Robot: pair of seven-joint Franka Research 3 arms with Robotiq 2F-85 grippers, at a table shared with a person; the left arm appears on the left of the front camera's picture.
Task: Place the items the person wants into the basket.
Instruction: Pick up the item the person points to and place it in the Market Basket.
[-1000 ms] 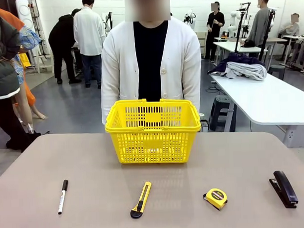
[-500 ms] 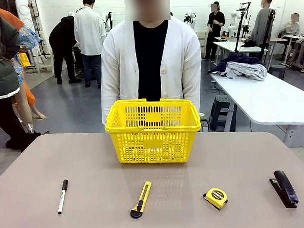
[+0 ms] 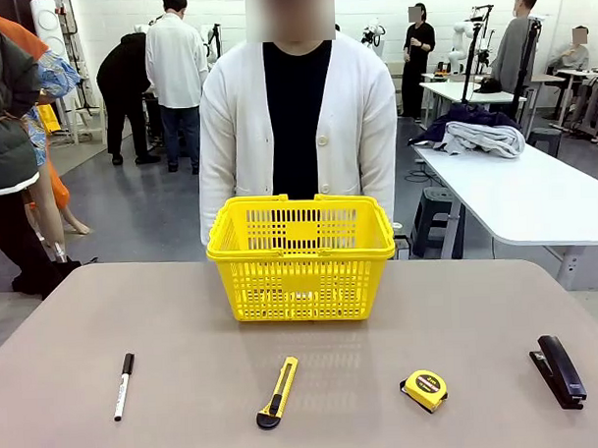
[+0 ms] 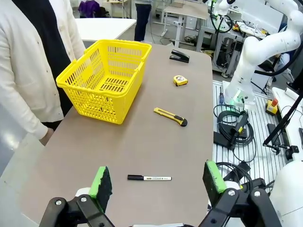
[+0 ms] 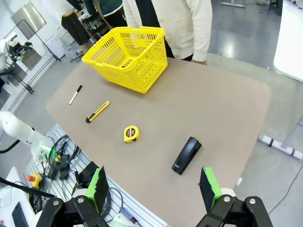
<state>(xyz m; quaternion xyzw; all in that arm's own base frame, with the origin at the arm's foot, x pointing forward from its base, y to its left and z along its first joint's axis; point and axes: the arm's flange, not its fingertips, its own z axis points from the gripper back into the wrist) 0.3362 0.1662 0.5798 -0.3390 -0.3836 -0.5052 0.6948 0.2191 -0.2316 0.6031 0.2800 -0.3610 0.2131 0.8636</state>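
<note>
Green-padded left fingers and right fingers spread wide above table.

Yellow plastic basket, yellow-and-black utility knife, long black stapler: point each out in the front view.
Yellow plastic lattice basket [image 3: 302, 283], front view, near side wall.
Yellow-and-black utility knife [image 3: 278, 391], front view, middle of yellow body.
Long black stapler [image 3: 559, 371], front view, middle of top arm.

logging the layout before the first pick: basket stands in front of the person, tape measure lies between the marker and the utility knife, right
No: the front view shows the tape measure between the utility knife and the stapler. The basket does stand in front of the person.
</note>
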